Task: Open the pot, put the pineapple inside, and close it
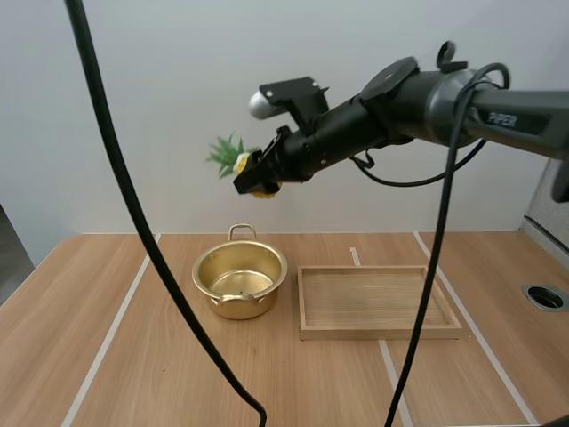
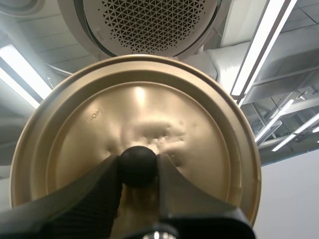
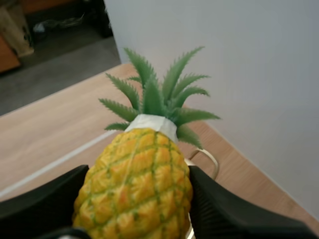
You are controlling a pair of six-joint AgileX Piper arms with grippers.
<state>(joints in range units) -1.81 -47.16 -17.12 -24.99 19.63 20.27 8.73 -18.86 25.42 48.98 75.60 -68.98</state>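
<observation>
Yellow pineapple (image 3: 134, 189) up in the air, clamped across its body by the right gripper (image 1: 253, 176), above the open pot (image 1: 203, 267) on the table (image 1: 107, 294). It looks like a light, stiff plastic toy with bumpy skin, so that mid-body grip suits it. Left gripper (image 2: 138, 167) pinches the lid (image 2: 164, 114) by its black knob (image 2: 138, 160).

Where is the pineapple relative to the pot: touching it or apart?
Apart. The high view shows the pineapple held by the right end effector high in the air, with a wide gap separating it from the open pot on the table.
</observation>
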